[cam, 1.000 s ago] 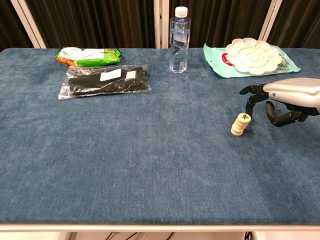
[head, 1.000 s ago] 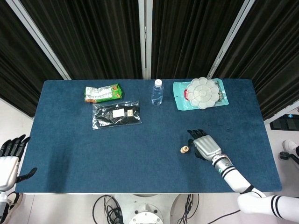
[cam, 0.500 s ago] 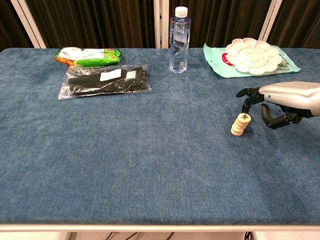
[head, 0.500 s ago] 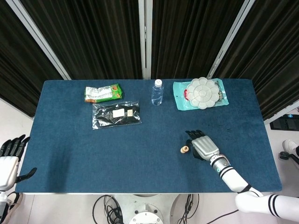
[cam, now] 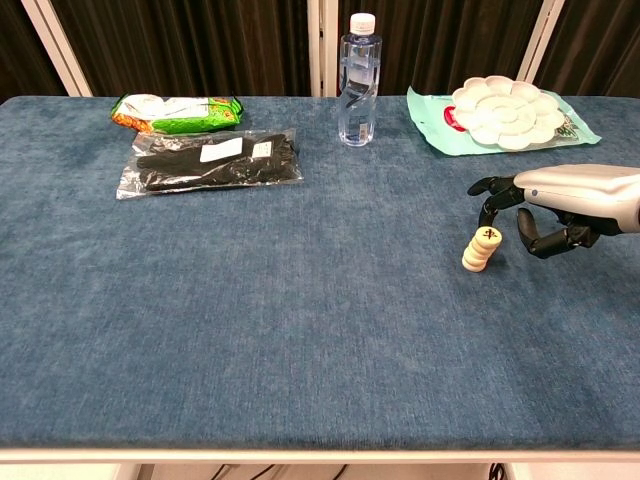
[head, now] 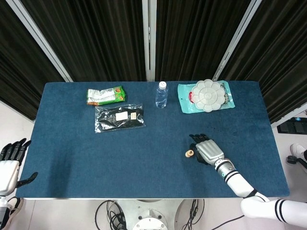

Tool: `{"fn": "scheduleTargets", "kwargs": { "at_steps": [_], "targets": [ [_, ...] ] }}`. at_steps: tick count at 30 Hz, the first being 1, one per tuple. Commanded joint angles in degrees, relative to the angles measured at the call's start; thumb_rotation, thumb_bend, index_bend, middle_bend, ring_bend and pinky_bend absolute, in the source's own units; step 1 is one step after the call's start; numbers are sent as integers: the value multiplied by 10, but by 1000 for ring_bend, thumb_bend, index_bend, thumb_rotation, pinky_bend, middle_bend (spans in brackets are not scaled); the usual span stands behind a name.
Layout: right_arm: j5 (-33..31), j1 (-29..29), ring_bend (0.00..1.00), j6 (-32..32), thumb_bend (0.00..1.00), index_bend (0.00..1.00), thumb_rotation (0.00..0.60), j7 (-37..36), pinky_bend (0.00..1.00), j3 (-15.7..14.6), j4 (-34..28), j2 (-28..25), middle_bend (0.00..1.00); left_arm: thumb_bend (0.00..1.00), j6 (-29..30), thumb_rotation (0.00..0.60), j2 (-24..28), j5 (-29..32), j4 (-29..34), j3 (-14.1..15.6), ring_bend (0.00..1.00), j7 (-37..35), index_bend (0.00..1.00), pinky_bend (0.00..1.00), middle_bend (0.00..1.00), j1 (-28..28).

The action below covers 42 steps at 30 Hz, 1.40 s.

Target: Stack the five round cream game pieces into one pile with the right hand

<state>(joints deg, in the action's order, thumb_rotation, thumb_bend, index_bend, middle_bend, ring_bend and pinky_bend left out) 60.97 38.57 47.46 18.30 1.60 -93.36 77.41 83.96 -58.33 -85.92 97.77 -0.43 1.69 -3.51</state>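
**Stack is up but leaning: touch the top piece lightly**

The pile of cream game pieces point(cam: 480, 250) stands on the blue table point(cam: 300, 330), front right, well clear of the other objects. In the chest view the pile tilts, upper pieces offset toward the right. I can't confirm the count from here.

Right hand point(cam: 545, 210) is just beside the pile, palm down, holding nothing. Its dark fingertips point(cam: 489, 212) hang right by the top piece; I can't tell whether they touch it. Other fingers are curled under.

My read: the step is squaring up or letting go. Nudge only the top pieces, sideways toward the left, slowly. Then lift the hand straight up, no sweep across.

Left hand point(head: 8, 163) sits off the table edge, fingers apart, empty.

Bottle point(cam: 357, 78), glove bag point(cam: 210, 160) and palette point(cam: 505, 110) sit far back.
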Motion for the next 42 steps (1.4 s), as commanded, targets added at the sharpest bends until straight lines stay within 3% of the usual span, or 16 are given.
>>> {"fn": "scheduleTargets", "kwargs": {
  "at_steps": [1, 35, 38, 42],
  "targets": [
    [-1, 0, 0, 1, 940, 351, 476, 1, 0, 0, -1, 0, 0, 191, 0, 600, 0, 0, 0, 0, 0, 0, 42, 0, 0, 0],
    [-6, 2, 0, 16, 941, 350, 470, 18, 0, -3, -21, -10, 0, 191, -1, 600, 0, 0, 0, 0, 0, 0, 42, 0, 0, 0],
    [14, -4, 0, 35, 940, 349, 467, 5, 0, 4, -28, -13, 0, 192, 1, 600, 0, -1, 1, 0, 0, 0, 42, 0, 0, 0],
    [84, -20, 0, 96, 942, 335, 459, -4, 0, 11, -44, -16, 0, 191, 1, 600, 1, -1, 1, 1, 0, 0, 41, 0, 0, 0]
  ]
}}
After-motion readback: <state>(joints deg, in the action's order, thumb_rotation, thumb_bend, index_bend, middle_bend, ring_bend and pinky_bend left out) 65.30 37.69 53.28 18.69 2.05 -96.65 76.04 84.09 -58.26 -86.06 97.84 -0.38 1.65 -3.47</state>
